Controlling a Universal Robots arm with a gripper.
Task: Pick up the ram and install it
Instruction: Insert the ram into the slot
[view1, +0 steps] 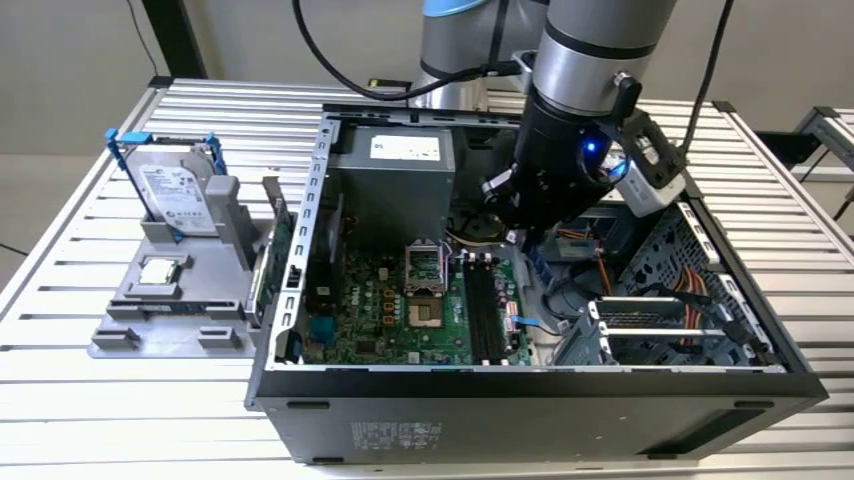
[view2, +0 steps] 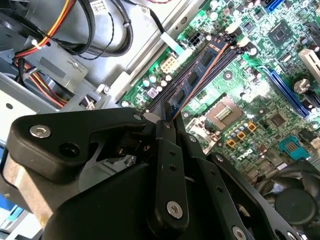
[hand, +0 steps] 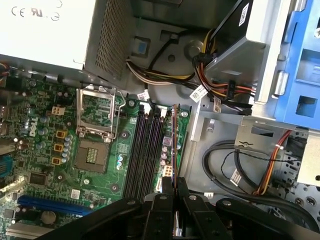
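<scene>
The ram (view2: 200, 70) is a thin dark stick with black chips, seen edge-on in the first wrist view (hand: 174, 145). It stands on its long edge, in line with the black memory slots (hand: 145, 150) of the green motherboard (view1: 387, 310) and at their outer side. I cannot tell whether it is seated in a slot. My gripper (view2: 165, 122) is shut on the ram's upper edge, and its black fingers (hand: 162, 210) frame the stick. In the exterior view the gripper (view1: 514, 225) reaches down into the open computer case (view1: 534, 385), above the far end of the slots (view1: 483, 315).
The empty processor socket (hand: 95, 150) lies beside the slots. Bundled cables (hand: 220, 60) and a drive cage (view1: 667, 320) crowd the other side, with the power supply (view1: 400, 150) behind. Outside the case, a grey fixture (view1: 147, 310) holds a hard drive (view1: 174, 190) and a square chip (view1: 160, 270).
</scene>
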